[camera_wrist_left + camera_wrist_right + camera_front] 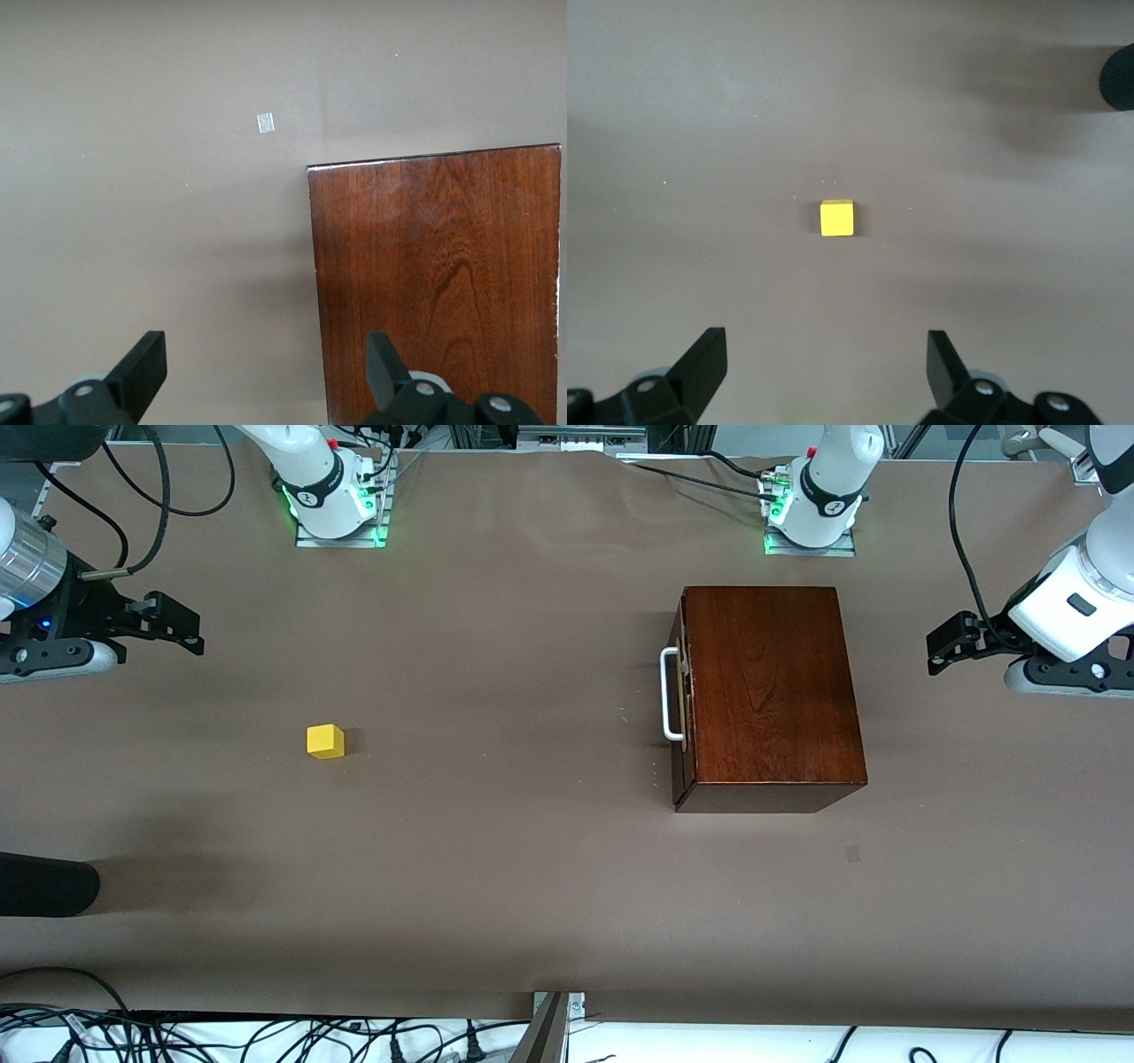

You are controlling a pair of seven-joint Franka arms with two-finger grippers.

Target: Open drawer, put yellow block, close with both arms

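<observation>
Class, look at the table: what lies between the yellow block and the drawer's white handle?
Nothing: in the front view only bare brown table runs from the yellow block to the white handle of the shut drawer.

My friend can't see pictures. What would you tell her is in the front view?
A brown table holds a small yellow block toward the right arm's end and a dark wooden box with its drawer shut, white handle facing the block. The right gripper and left gripper hang open at the ends, holding nothing.
</observation>
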